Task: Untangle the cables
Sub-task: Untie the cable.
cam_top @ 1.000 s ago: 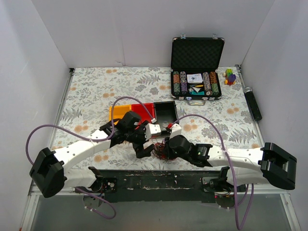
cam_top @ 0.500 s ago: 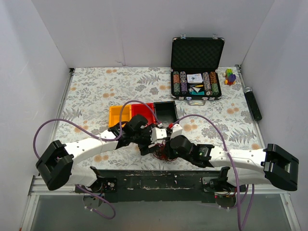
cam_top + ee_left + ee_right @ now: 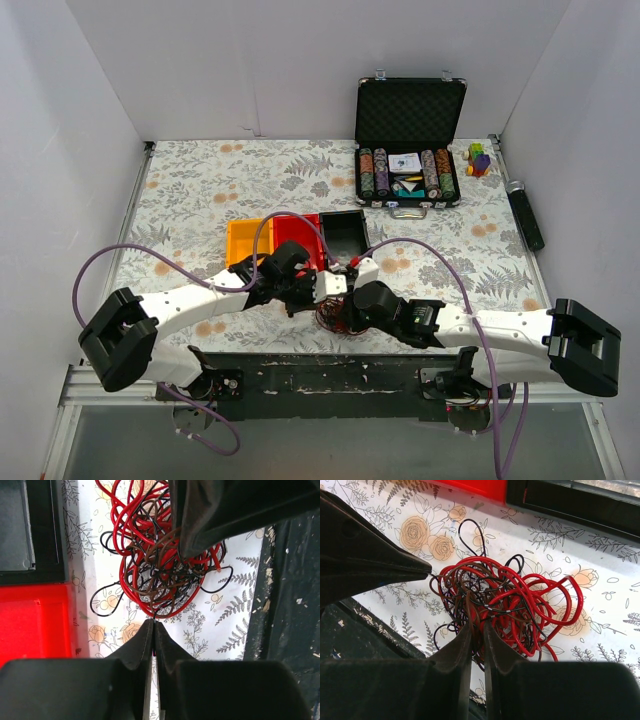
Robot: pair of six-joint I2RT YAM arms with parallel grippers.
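1. At the near edge of the tabletop (image 3: 200, 190), patterned white with grey ferns and orange flowers, a scuffed black metal base plate (image 3: 330, 375) is carrying the white left arm (image 3: 190, 305) and the white right arm (image 3: 500, 325). Both are reaching inward toward each other.
2. Just beyond that plate, the cables (image 3: 160, 575), a loose tangle of thin red, black and brown wires, are lying on the tabletop between the two grippers. A few black loops are straying out from the clump.
3. The left gripper (image 3: 153, 623) is sitting clenched, its black fingers pressing together and nipping a thin black strand at the tangle's rim.
4. The right gripper (image 3: 476, 625) is grasping the tangle from the opposite side. Its fingers are standing nearly together, with dark strands running into the narrow slot between them.
5. Just behind the tangle, three shallow plastic trays are sitting side by side and touching: an orange tray (image 3: 243, 240) on the left, a red tray (image 3: 300, 235) in the middle and a black tray (image 3: 345, 232) on the right.
6. Farther back on the right, an open black case (image 3: 410, 110) is standing with its lid upright, holding rows of striped poker chips.
7. Just right of the case, a small multicoloured block toy (image 3: 479, 158) is resting, and a black cylindrical tool (image 3: 526, 215) is lying along the right edge near the wall.
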